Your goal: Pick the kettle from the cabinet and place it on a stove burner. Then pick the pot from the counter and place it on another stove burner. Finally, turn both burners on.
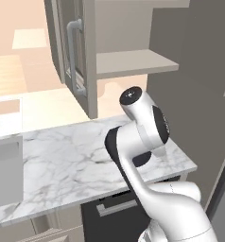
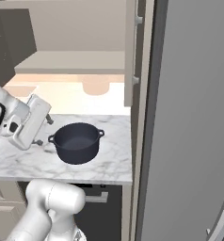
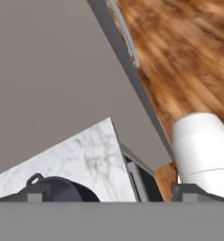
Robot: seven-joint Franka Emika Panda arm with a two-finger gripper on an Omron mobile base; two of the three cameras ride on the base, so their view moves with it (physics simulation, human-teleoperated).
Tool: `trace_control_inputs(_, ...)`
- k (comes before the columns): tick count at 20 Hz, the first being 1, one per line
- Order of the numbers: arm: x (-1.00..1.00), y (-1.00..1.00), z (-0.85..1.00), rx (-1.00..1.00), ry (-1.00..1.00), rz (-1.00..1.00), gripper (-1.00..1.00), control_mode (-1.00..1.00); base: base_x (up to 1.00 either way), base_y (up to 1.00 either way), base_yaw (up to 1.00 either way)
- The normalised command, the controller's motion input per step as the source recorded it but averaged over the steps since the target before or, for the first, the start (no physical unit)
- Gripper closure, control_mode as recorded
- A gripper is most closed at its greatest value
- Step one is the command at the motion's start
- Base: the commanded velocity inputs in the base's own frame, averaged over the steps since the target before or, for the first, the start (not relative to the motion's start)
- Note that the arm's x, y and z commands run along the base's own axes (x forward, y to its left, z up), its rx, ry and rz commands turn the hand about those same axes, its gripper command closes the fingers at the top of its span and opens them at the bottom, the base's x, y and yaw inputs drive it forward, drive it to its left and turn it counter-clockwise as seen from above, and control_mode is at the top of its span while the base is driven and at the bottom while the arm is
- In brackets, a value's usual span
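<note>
Pot was the easiest thing to spot, sitting on the white marble counter in the right base view, dark and round with 2 loop handles. In the hand view it got cut off at the bottom edge, so just the rim and 1 handle poked up. From the left base view the arm's own elbow blocked most of that part of the counter, so just a bit of the pot there.

No writing or labels readable anywhere, everything was plain surfaces.

The cabinet stood open, door swung toward the left with its long bar handle, shelf bare as far as I could see.

The arm was folded up over the counter, wrist angled down toward the pot from its left. Gripper hung just beside the pot, not touching, jaws spread wide with nothing in them.
</note>
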Motion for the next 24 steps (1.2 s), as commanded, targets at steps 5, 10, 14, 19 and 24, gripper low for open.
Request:
trace_control_inputs(5, 0.03, -0.09, -0.19, 0.08, 0.0, 0.03, -1.0, -1.0, 0.0, 0.0, 0.0)
trace_control_inputs(10, 0.17, 0.0, -0.12, 0.04, 0.04, 0.01, -1.0, -1.0, 0.0, 0.0, 0.0)
trace_control_inputs(14, 0.18, 0.0, -0.17, 0.01, 0.06, 0.0, -1.0, -1.0, 0.0, 0.0, 0.0)
trace_control_inputs(19, 0.17, 0.0, -0.22, 0.0, 0.07, 0.0, -1.0, -1.0, 0.0, 0.0, 0.0)
trace_control_inputs(24, 0.17, 0.02, -0.23, 0.0, 0.06, 0.0, -1.0, -1.0, 0.0, 0.0, 0.0)
